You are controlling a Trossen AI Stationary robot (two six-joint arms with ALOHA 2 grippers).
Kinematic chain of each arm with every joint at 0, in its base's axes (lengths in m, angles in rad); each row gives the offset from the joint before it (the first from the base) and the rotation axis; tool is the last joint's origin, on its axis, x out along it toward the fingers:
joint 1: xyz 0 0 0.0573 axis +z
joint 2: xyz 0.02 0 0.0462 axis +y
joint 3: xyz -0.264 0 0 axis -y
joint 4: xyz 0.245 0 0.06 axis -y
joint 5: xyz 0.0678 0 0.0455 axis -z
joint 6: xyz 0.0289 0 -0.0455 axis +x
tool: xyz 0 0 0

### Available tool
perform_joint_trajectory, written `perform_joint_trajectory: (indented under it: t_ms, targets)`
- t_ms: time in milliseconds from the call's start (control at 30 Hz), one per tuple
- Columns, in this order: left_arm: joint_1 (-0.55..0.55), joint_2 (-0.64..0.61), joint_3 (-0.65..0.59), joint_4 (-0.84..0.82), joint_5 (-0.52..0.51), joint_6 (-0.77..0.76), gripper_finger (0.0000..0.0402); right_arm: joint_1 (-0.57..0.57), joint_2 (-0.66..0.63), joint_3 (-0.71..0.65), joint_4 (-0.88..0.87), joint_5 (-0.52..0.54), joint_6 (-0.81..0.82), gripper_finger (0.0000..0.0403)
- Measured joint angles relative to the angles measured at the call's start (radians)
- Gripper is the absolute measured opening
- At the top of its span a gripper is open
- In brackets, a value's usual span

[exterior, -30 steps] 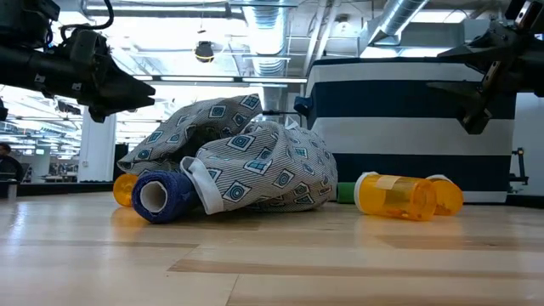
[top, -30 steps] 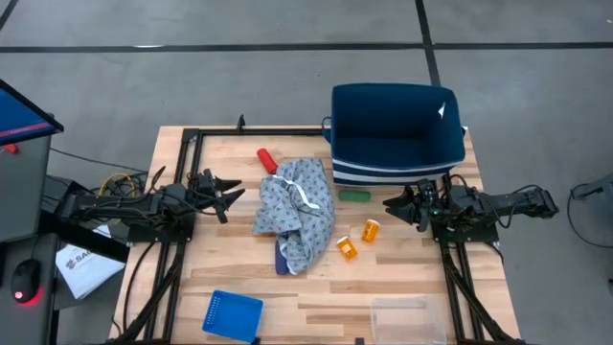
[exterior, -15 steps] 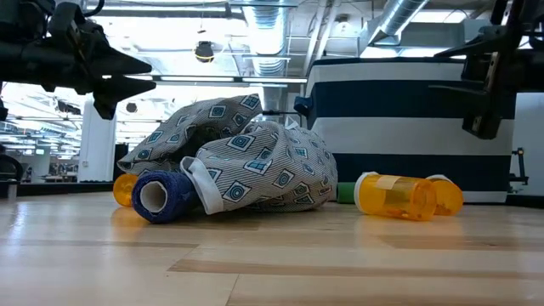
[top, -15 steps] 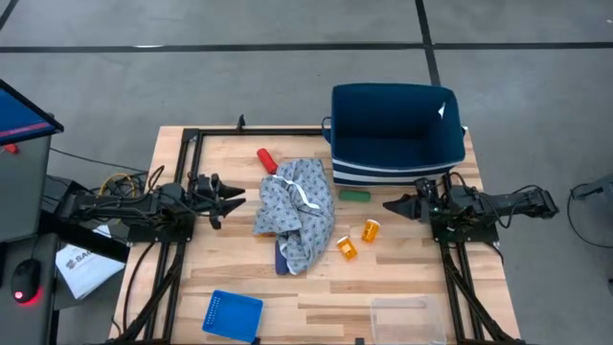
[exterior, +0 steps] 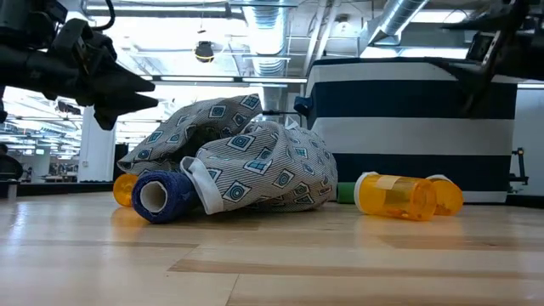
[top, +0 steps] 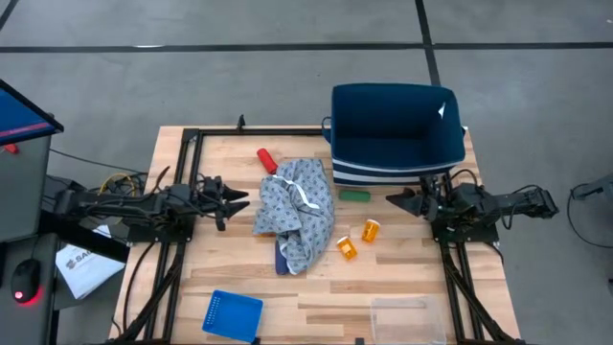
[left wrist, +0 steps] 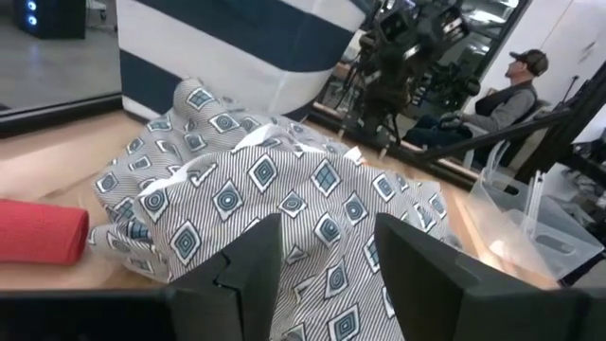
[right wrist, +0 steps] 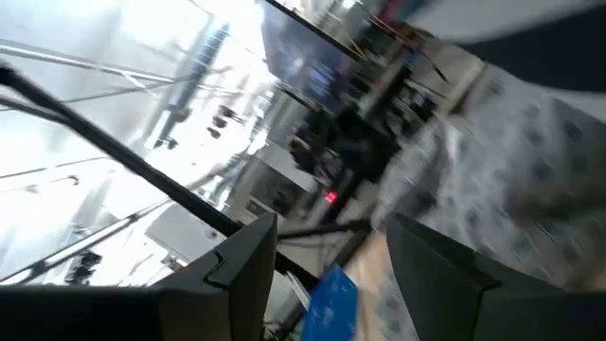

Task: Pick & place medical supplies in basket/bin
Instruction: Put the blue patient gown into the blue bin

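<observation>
Left claw (top: 236, 198), open and empty, had edged toward the cloth (top: 295, 213) at 3 o'clock; right claw (top: 398, 199) open, empty, lifted slightly.

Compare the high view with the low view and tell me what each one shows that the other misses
Only the high view shows the small blue perforated basket, the clear plastic tray, the red cylinder and the open top of the navy bin. Only the low view shows the dark blue cylinder's hollow end beside the cloth, and the room's ceiling pipes behind. Both show the grey patterned cloth, the two orange pill bottles, the striped bin wall, and the left gripper and right gripper, open, above the table.
</observation>
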Motion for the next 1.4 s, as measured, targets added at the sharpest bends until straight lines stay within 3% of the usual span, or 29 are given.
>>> perform_joint_trajectory:
  t_ms: [167, 533, 833, 1400]
  targets:
    - [0.0, 0.063, 0.0, 0.077, 0.0, 0.0, 0.0166, 0.0, 0.0, 0.0, 0.08, 0.0, -0.08, 0.0198]
    - [0.0, 0.169, 0.0, 0.187, 0.001, 0.0, 0.0166, -0.008, 0.0, 0.0, 0.078, 0.004, -0.116, 0.0198]
    - [0.0, 0.175, 0.0, 0.186, 0.001, 0.006, 0.0161, -0.026, 0.0, 0.0, 0.107, 0.004, -0.14, 0.0197]
    - [0.0, 0.175, 0.0, 0.184, 0.001, 0.043, 0.0159, -0.028, 0.0, 0.0, 0.131, 0.053, -0.182, 0.0151]
